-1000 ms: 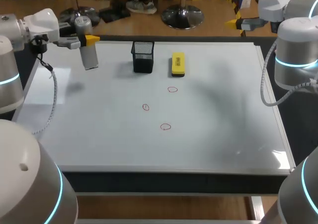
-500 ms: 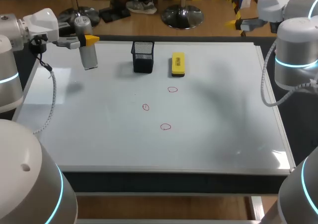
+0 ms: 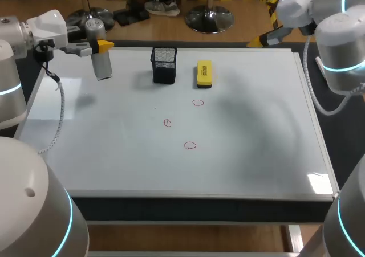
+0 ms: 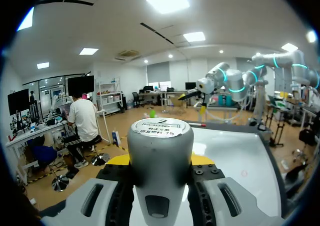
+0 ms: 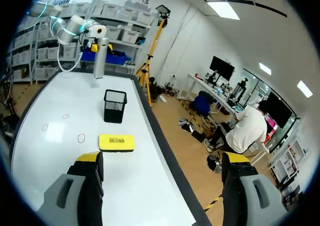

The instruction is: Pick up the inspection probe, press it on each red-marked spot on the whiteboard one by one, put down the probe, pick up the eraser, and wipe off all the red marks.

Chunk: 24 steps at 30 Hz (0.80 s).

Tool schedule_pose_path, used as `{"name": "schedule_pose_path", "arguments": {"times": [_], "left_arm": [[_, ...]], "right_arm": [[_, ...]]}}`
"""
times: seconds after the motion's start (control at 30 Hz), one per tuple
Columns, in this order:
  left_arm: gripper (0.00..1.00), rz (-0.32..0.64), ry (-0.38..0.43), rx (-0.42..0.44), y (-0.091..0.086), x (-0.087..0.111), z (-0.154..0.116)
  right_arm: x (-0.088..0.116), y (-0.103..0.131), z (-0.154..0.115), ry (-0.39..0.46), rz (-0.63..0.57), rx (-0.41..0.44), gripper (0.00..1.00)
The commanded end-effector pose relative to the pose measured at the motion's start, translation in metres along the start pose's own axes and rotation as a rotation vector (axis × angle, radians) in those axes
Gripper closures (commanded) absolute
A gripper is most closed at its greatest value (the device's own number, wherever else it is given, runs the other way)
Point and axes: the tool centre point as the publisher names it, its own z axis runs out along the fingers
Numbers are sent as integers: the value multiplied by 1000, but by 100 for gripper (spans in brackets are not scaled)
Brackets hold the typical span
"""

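**Probe in hand, marks untouched**

The left gripper (image 3: pixel 98 44) is clamped on the inspection probe (image 3: pixel 102 63), one finger on each side of its upper body. The probe hangs upright above the far left corner of the whiteboard (image 3: pixel 256 126). It is a stubby grey cylinder that looks rigid and smooth-sided, probably with some heft. A high grip should suit pressing straight down.

- Three red marks (image 3: pixel 190 145) sit mid-board, well apart from the probe.
- The right gripper (image 5: pixel 161 158) is spread wide and empty, by the far right edge.
- The eraser (image 3: pixel 204 74) lies flat just beside the mesh cup (image 3: pixel 164 65). It looks light and is best taken across its long sides.
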Motion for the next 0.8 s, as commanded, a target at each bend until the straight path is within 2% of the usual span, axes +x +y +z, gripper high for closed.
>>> {"name": "schedule_pose_path", "arguments": {"times": [0.03, 0.17, 0.3, 0.5, 0.7, 0.8], "left_arm": [[100, 1, -1, 1, 0, 0, 0], [100, 1, -1, 1, 0, 0, 0], [100, 1, -1, 1, 0, 0, 0], [100, 1, -1, 1, 0, 0, 0], [100, 1, -1, 1, 0, 0, 0], [100, 1, -1, 1, 0, 0, 0]], "right_arm": [[-1, 5, 15, 550, -455, 425, 0], [10, 9, 27, 722, -604, 490, 0], [18, 12, 35, 855, -721, 559, 0], [26, 15, 44, 950, -851, 627, 0], [38, 16, 53, 1024, -886, 614, 0], [42, 14, 55, 1043, -920, 633, 0]]}}
